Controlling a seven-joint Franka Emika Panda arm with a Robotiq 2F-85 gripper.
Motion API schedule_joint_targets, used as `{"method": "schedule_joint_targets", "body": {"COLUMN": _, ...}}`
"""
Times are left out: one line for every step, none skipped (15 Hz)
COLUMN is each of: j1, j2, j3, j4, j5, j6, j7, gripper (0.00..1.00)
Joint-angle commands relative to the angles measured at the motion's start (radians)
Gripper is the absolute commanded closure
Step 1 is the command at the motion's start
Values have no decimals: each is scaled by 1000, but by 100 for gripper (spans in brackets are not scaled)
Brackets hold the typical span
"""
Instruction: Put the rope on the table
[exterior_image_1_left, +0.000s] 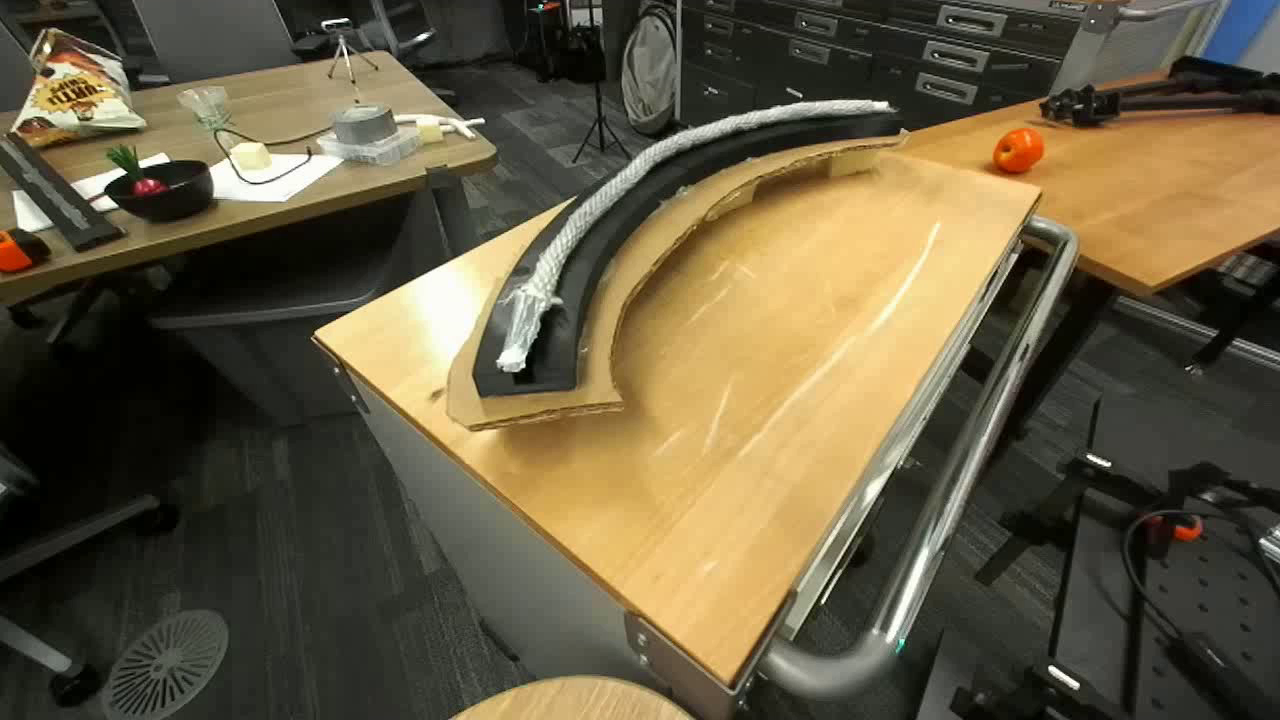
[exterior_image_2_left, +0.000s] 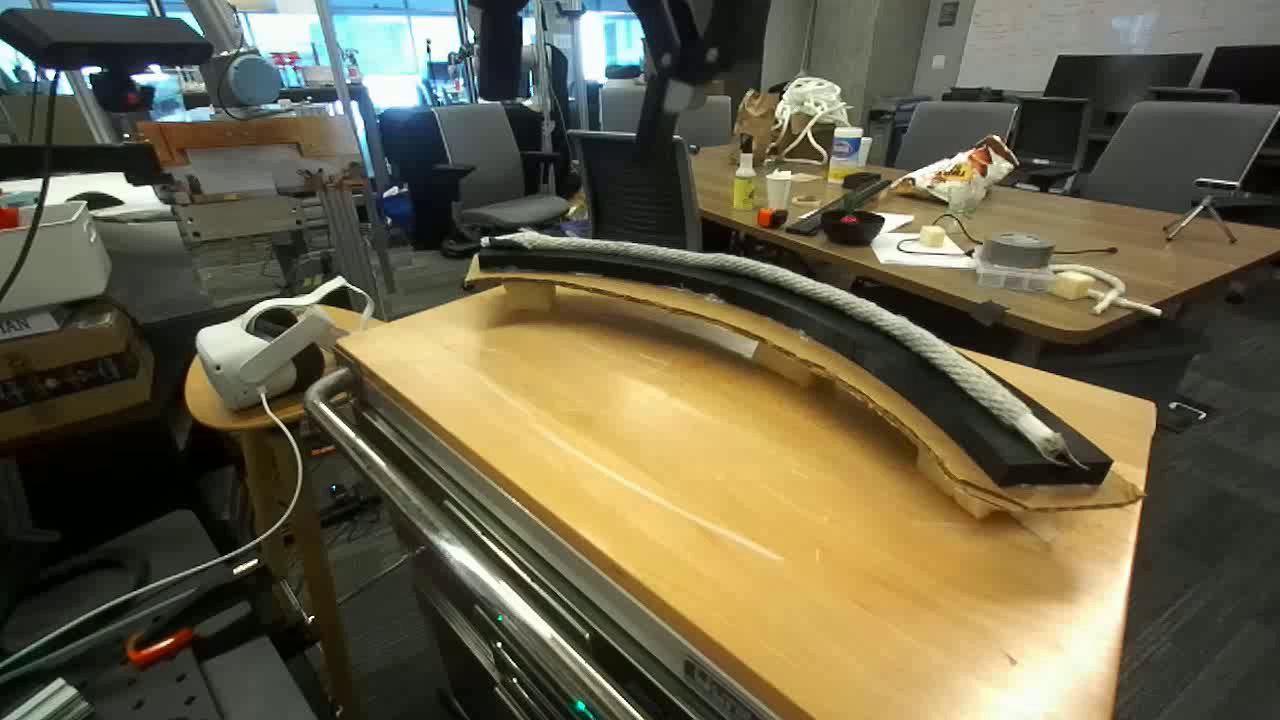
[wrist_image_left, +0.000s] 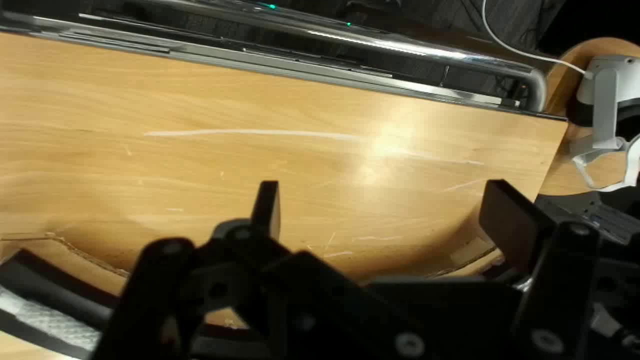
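Note:
The rope (exterior_image_1_left: 605, 200) is a pale braided cord with one taped end. In both exterior views it lies along the curved black tray (exterior_image_1_left: 598, 268), and it also shows there as the rope (exterior_image_2_left: 850, 304). The tray sits on a raised curved cardboard base (exterior_image_1_left: 603, 360) on the wooden table (exterior_image_1_left: 780, 430). In the wrist view part of the rope (wrist_image_left: 55, 322) shows at lower left; the rest is hidden by the gripper. My gripper (wrist_image_left: 382, 182) is open with nothing between its fingers. In an exterior view the gripper (exterior_image_2_left: 578, 122) hangs at the top edge, apart from the rope.
A metal tube rail (exterior_image_1_left: 960, 510) runs along one table side. A white headset (exterior_image_2_left: 265, 350) with a cable sits on a small round stool beside the table. A cluttered desk (exterior_image_1_left: 400, 170) stands behind. An orange-red tomato-like object (exterior_image_1_left: 1018, 150) sits on another wooden table.

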Motion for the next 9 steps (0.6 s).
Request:
{"method": "schedule_joint_targets", "body": {"j1": -42, "j2": 8, "j3": 35, "j4": 6, "j5": 14, "j6": -3, "j7": -13, "gripper": 0}}
{"method": "schedule_joint_targets", "body": {"j1": -42, "j2": 7, "j3": 35, "j4": 10, "j5": 14, "j6": -3, "j7": -13, "gripper": 0}}
{"method": "schedule_joint_targets", "body": {"j1": -42, "j2": 6, "j3": 35, "j4": 12, "j5": 14, "j6": -4, "j7": -13, "gripper": 0}}
{"method": "schedule_joint_targets", "body": {"j1": -42, "j2": 6, "j3": 35, "j4": 13, "j5": 14, "j6": -4, "j7": -13, "gripper": 0}}
{"method": "schedule_joint_targets", "body": {"j1": -42, "j2": 6, "j3": 35, "j4": 13, "j5": 14, "j6": -4, "j7": -13, "gripper": 0}}
{"method": "schedule_joint_targets", "body": {"j1": -42, "j2": 6, "j3": 35, "j4": 13, "j5": 14, "j6": -4, "j7": -13, "gripper": 0}}
{"method": "schedule_joint_targets", "body": {"j1": -42, "j2": 6, "j3": 35, "j4": 13, "j5": 14, "j6": -4, "j7": -13, "gripper": 0}}
{"method": "schedule_joint_targets", "body": {"j1": -42, "j2": 6, "j3": 35, "j4": 13, "j5": 14, "j6": -4, "j7": -13, "gripper": 0}}
{"method": "schedule_joint_targets", "body": {"j1": -42, "j2": 6, "j3": 35, "j4": 13, "j5": 14, "j6": -4, "j7": -13, "gripper": 0}}
